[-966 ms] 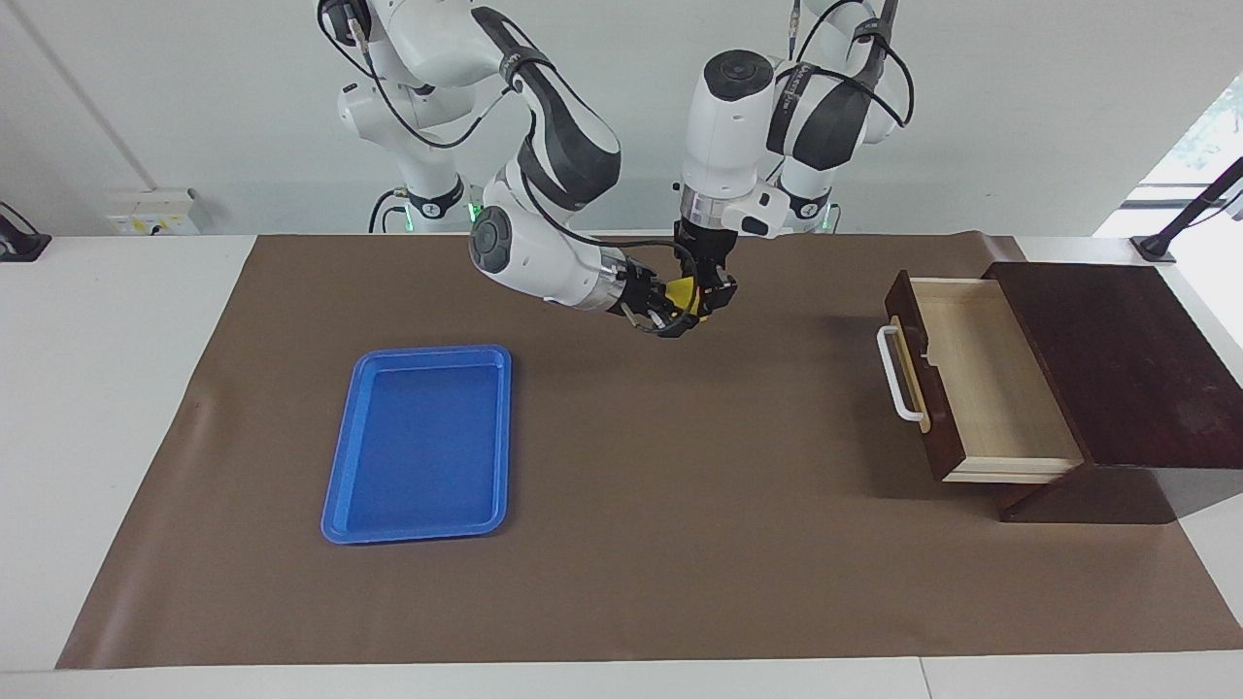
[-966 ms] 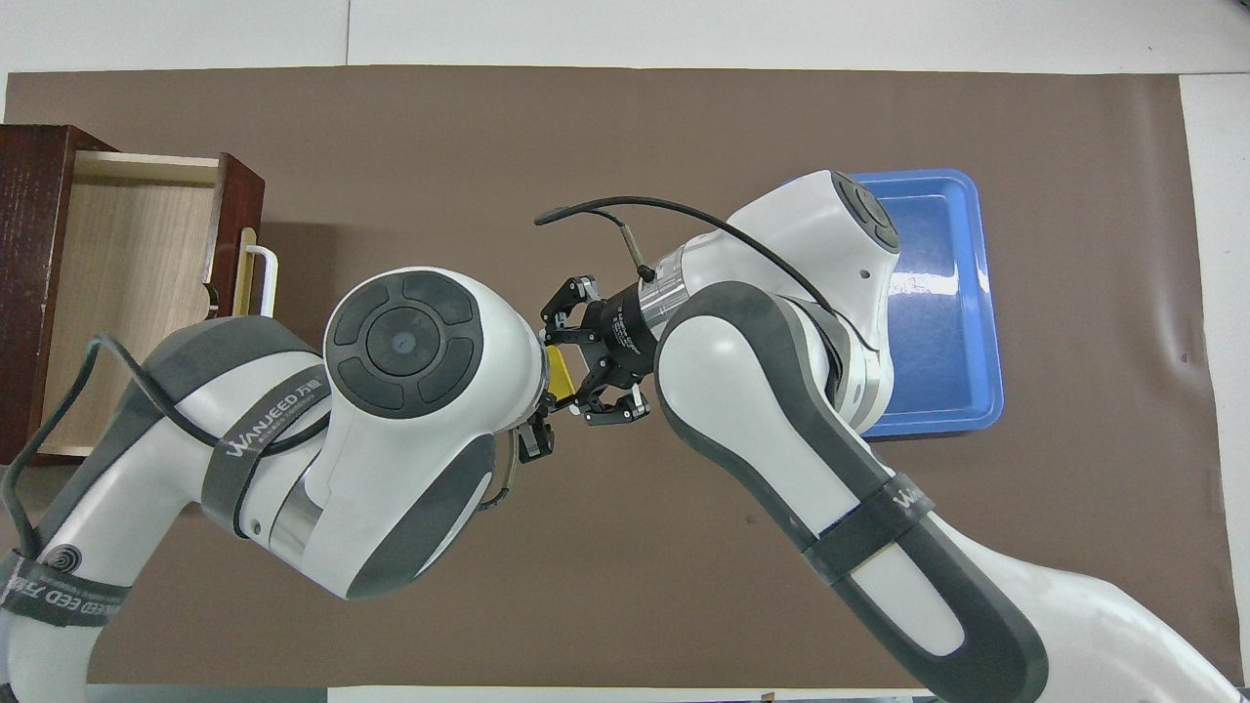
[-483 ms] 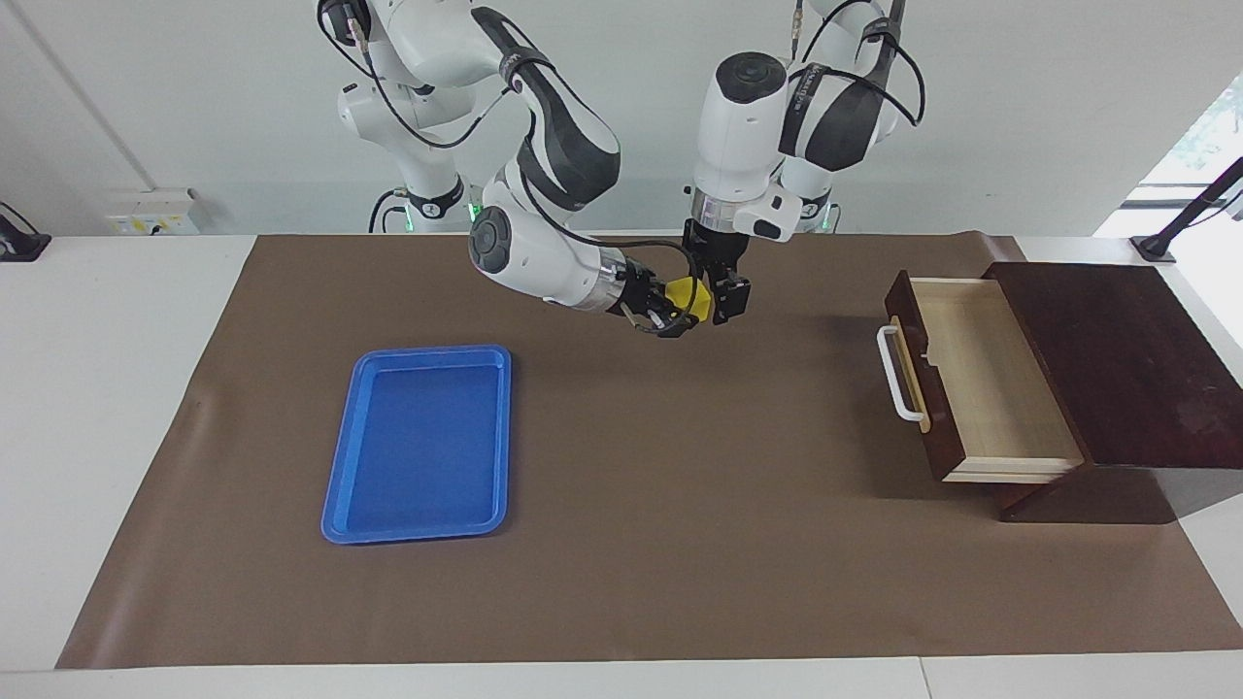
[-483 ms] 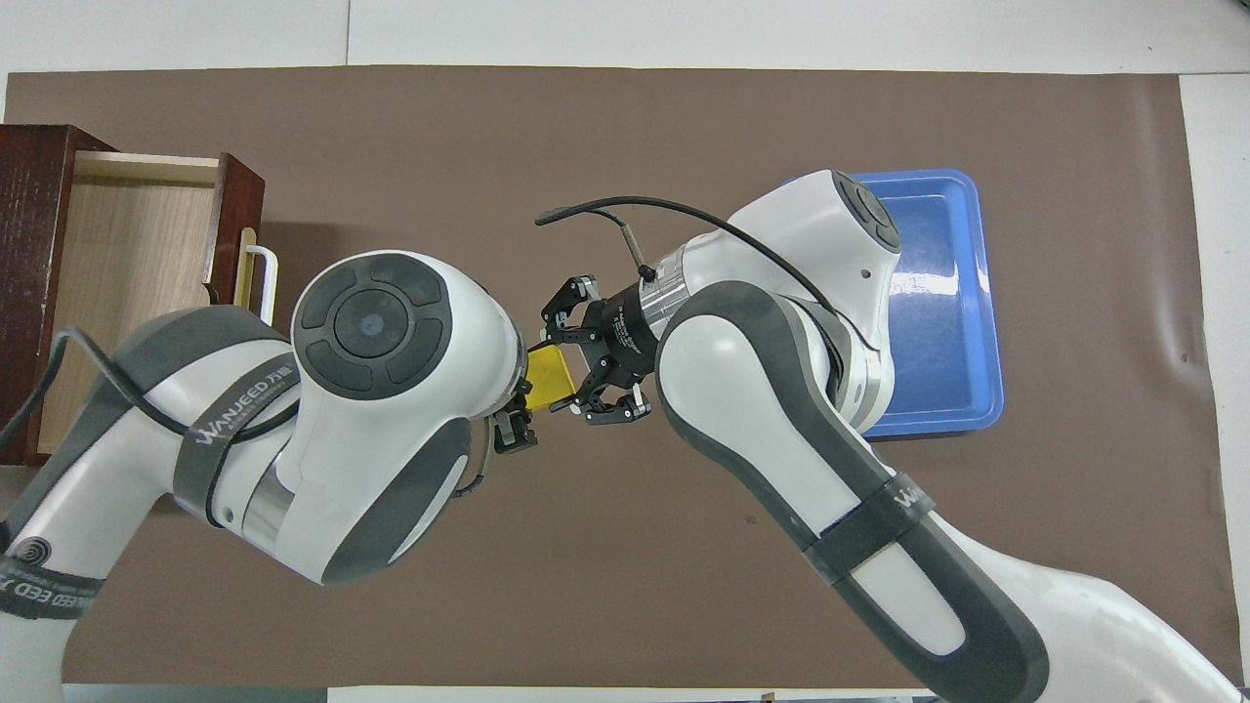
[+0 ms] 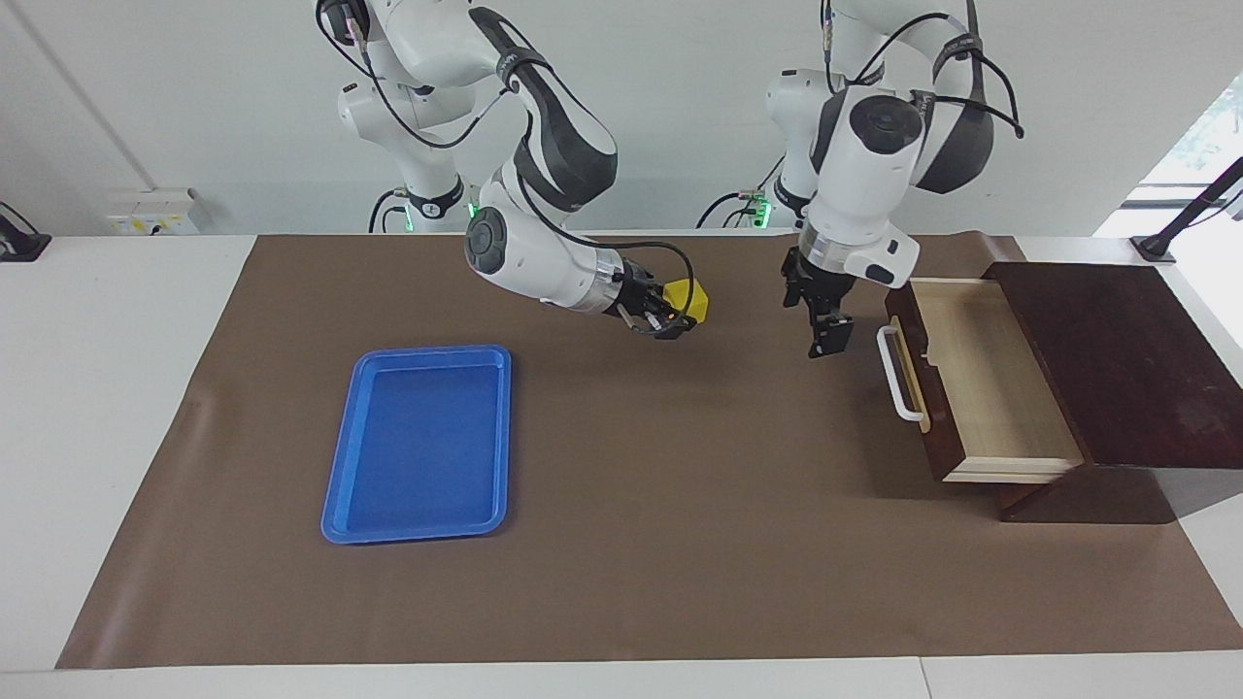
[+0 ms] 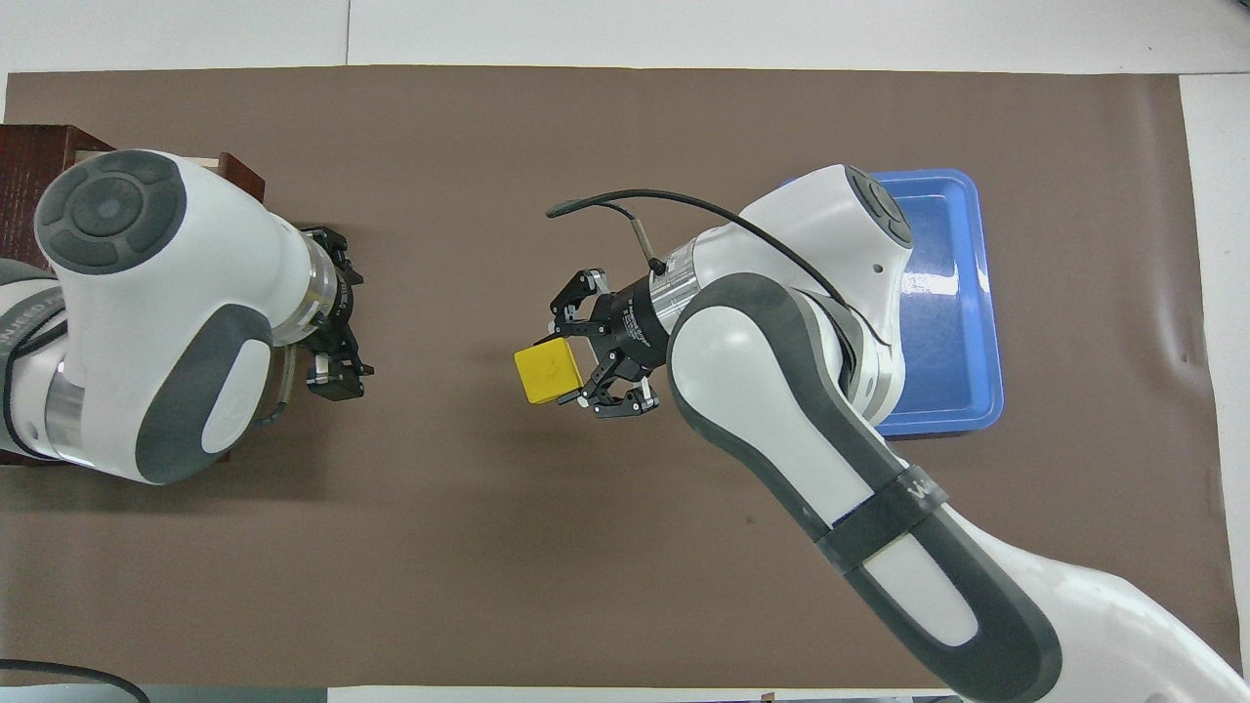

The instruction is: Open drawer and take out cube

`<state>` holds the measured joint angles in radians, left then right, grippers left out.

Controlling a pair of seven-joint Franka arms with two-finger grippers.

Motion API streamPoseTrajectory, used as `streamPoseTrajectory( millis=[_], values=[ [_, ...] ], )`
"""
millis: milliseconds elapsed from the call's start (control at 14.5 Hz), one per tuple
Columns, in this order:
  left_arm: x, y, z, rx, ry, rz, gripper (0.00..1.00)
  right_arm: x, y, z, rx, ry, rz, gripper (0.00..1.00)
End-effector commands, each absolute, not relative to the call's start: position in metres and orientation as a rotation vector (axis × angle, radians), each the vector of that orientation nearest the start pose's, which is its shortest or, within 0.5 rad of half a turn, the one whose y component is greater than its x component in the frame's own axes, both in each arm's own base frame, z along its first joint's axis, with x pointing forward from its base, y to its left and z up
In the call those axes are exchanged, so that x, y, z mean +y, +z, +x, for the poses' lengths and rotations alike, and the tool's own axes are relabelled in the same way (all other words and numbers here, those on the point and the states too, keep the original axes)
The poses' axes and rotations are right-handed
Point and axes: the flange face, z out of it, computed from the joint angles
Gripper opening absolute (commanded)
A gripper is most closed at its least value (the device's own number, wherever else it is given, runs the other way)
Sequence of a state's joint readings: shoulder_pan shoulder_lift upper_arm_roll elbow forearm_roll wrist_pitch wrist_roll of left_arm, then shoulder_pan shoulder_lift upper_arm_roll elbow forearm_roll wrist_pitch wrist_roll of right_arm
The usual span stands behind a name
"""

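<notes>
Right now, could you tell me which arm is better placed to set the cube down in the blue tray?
Right. The right claw already grips the cube above the mat, on the blue tray's side. The left claw is open and empty, up beside the drawer.

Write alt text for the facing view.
The right gripper holds the yellow cube in the air over the brown mat. The left gripper, open and empty, hangs just in front of the open drawer. A blue tray lies toward the right arm's end.

left pincer (image 5: 823, 325) released cube (image 5: 687, 297), withdrew toward drawer (image 5: 957, 379)
</notes>
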<state>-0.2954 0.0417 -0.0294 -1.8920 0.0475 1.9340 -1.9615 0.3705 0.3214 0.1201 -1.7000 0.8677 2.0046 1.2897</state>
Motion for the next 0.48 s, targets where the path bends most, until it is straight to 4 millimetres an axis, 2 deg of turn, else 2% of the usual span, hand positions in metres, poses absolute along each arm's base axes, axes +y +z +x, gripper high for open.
streamPoseTrajectory(
  millis=[0, 207, 414],
  values=[
    [-0.132, 0.454, 0.554, 2.173, 0.160, 2.281, 1.00, 0.296, 0.434, 0.581, 1.446, 0.847, -2.001, 0.00],
    [-0.067, 0.450, 0.568, 2.105, 0.176, 2.337, 1.00, 0.248, 0.433, 0.605, 1.504, 0.797, -1.950, 0.00],
    [-0.019, 0.451, 0.574, 2.008, 0.182, 2.434, 1.00, 0.186, 0.426, 0.627, 1.588, 0.756, -1.867, 0.00]
  ],
)
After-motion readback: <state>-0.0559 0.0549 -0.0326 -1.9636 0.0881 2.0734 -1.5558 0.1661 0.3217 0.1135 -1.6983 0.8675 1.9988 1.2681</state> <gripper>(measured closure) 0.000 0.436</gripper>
